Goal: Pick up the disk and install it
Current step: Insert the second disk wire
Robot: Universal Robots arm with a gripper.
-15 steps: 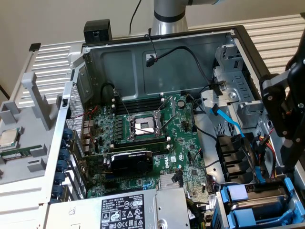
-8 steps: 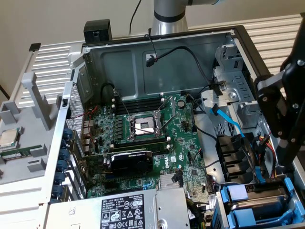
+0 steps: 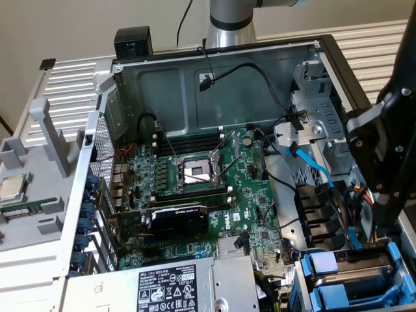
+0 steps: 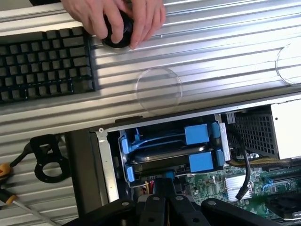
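Exterior view: an open computer case [image 3: 214, 71] lies on a ribbed metal table [image 3: 71, 84], its motherboard [image 3: 195, 188] facing up with the processor socket [image 3: 195, 172] near the middle and a black graphics card [image 3: 179, 218] just below it. A grey power supply [image 3: 169, 286] with a black-and-white label sits at the near edge. At the exterior view's right, the black arm [image 3: 383, 156] reaches down over the case's drive bay. The disk [image 3: 354, 276] sits in that bay, in its blue frame, in the lower corner at the exterior view's right. A loose processor chip [image 3: 12, 188] rests on a grey fixture at the exterior view's left.

Wrist view: the gripper [image 4: 164, 188] hangs just over the disk [image 4: 162, 160] in the bay, its jaws shut and holding nothing. Beyond the case, on the table [image 4: 211, 52], a person's hand [image 4: 117, 19] rests on a black knob beside a keyboard [image 4: 44, 63]
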